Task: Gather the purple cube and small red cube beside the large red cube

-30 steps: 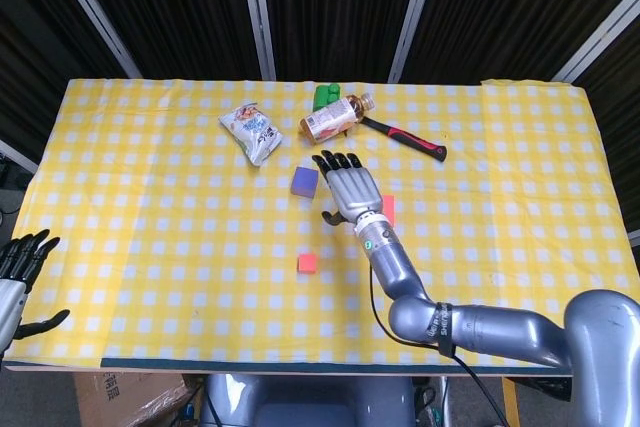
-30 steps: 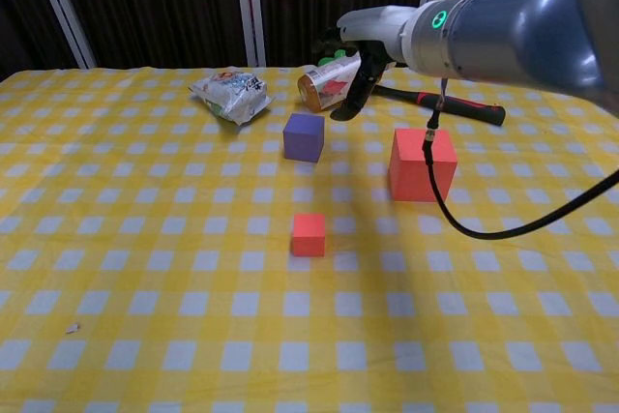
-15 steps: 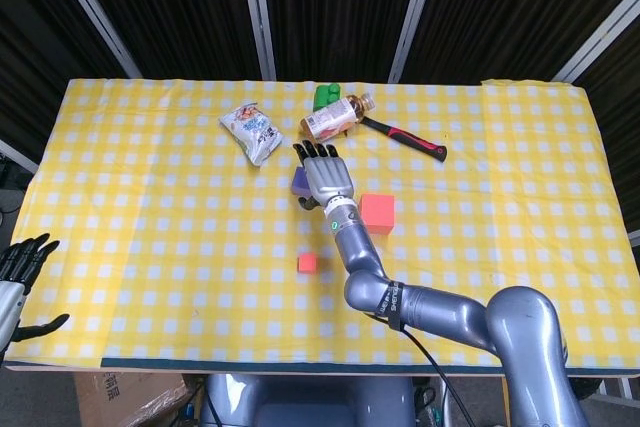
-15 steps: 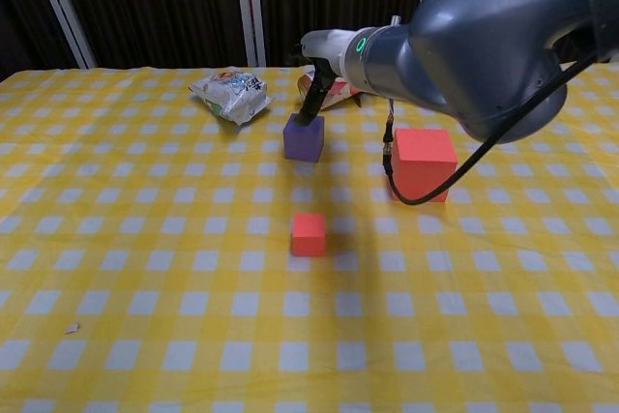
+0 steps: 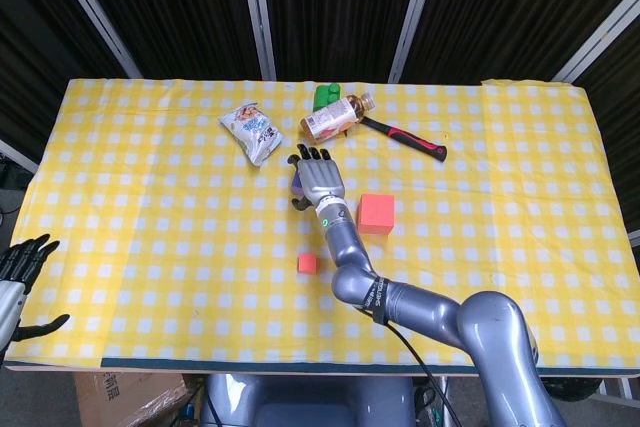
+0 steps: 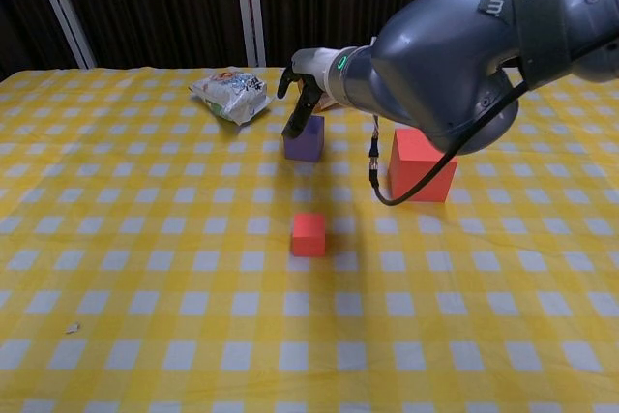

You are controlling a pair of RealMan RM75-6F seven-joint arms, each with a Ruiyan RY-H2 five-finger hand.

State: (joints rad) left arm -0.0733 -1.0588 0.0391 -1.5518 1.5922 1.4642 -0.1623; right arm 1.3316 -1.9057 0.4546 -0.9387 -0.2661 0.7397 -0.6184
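— Two hands show from the head camera? Where?

— Yes. The right hand (image 5: 320, 179) hangs over the purple cube (image 5: 296, 183), fingers partly curled; whether it touches is unclear. The left hand (image 5: 22, 272) sits off the counter (image 5: 140, 197) at 8 o'clock, fingers apart, empty. The large red cube (image 5: 376, 213) lies at 3 o'clock of the purple one, the small red cube (image 5: 307, 264) at 6.

— And the chest camera?

— The right hand (image 6: 298, 94) reaches down to the purple cube (image 6: 304, 139), fingertips at its top edge. The small red cube (image 6: 309, 235) sits at 6 o'clock, the large red cube (image 6: 420, 165) at 3, apart. A snack bag (image 6: 231, 94) lies at 10.
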